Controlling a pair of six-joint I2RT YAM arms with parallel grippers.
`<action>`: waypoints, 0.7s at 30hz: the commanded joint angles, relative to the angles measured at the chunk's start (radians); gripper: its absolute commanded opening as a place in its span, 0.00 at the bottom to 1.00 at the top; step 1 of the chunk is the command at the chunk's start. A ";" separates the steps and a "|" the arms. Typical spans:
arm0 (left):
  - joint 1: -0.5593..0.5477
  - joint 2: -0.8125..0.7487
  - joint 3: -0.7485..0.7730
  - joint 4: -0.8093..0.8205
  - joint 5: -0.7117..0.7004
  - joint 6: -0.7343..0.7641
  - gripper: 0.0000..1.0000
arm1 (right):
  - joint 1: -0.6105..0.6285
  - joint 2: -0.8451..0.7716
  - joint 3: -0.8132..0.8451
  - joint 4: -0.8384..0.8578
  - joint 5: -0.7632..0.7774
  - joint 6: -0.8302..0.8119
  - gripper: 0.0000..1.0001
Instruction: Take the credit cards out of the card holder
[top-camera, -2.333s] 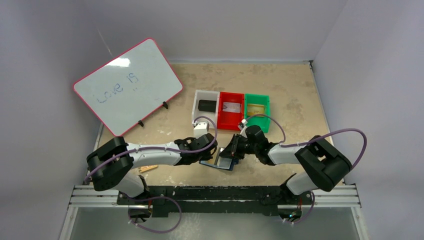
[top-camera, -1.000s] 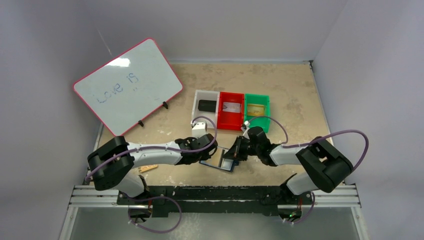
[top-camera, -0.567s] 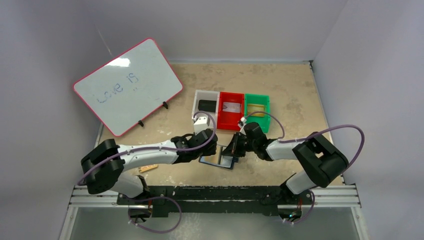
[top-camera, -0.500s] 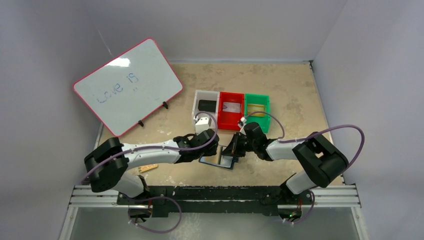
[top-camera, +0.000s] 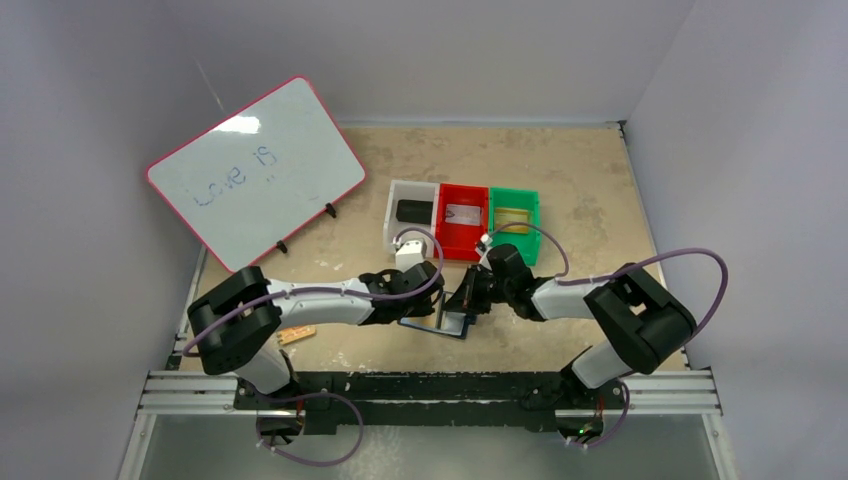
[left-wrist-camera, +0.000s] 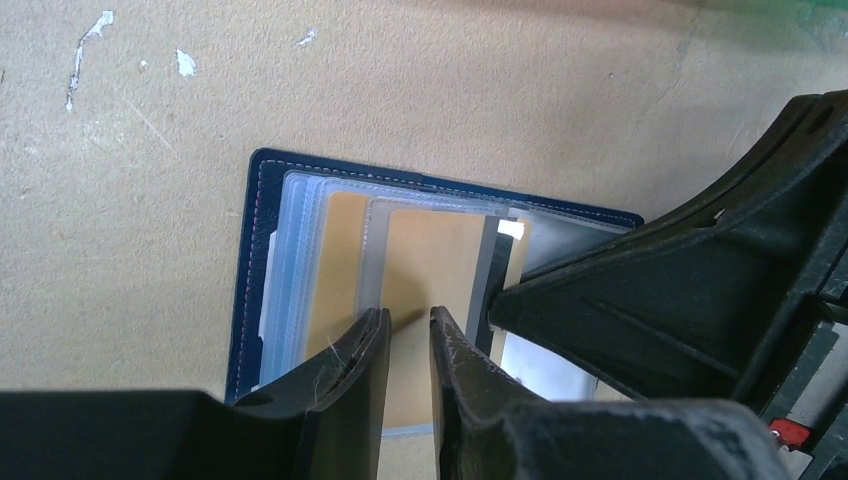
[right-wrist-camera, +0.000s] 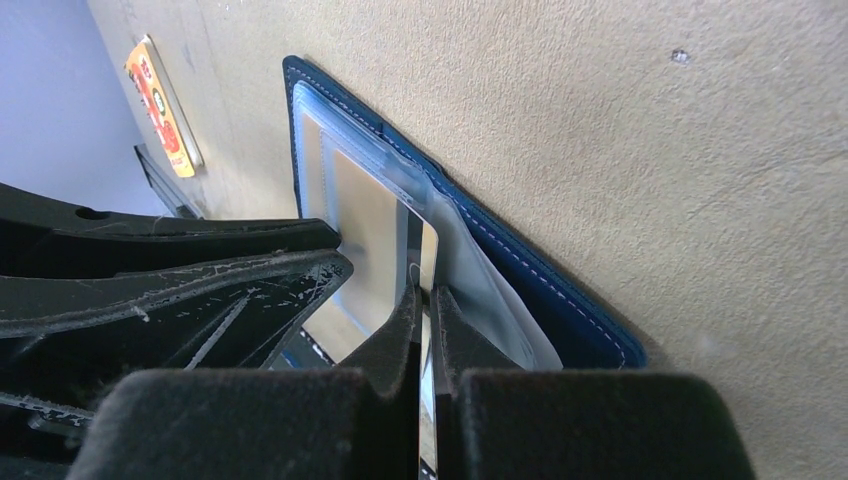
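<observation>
**Card pinched, holder barely pinned**

My right gripper (right-wrist-camera: 421, 300) is closed on the edge of a tan credit card (right-wrist-camera: 372, 235). The card sits in the clear sleeves of the card holder (right-wrist-camera: 520, 270), which lies open on the table (right-wrist-camera: 650, 150) between my arms. My left gripper (left-wrist-camera: 408, 320) hangs a slit apart over the same page, gripping nothing I can see. If I pull now, the sleeve may drag along — the whole holder lifts, or the thin card slips my pinch.

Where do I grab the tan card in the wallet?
Take the tan card by its free right edge, from the right: only that edge seems clear of the plastic sleeve; the rest lies flat in the wallet. The right claw pinches there.
</observation>
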 joint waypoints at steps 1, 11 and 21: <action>0.003 0.028 0.005 -0.045 -0.019 -0.021 0.21 | -0.005 -0.009 0.008 -0.106 0.103 -0.053 0.00; 0.004 0.028 -0.025 -0.067 -0.041 -0.032 0.19 | -0.007 -0.062 -0.006 -0.154 0.120 -0.048 0.00; 0.003 0.042 -0.021 -0.025 0.016 0.010 0.14 | -0.014 -0.091 -0.112 0.100 0.067 0.112 0.11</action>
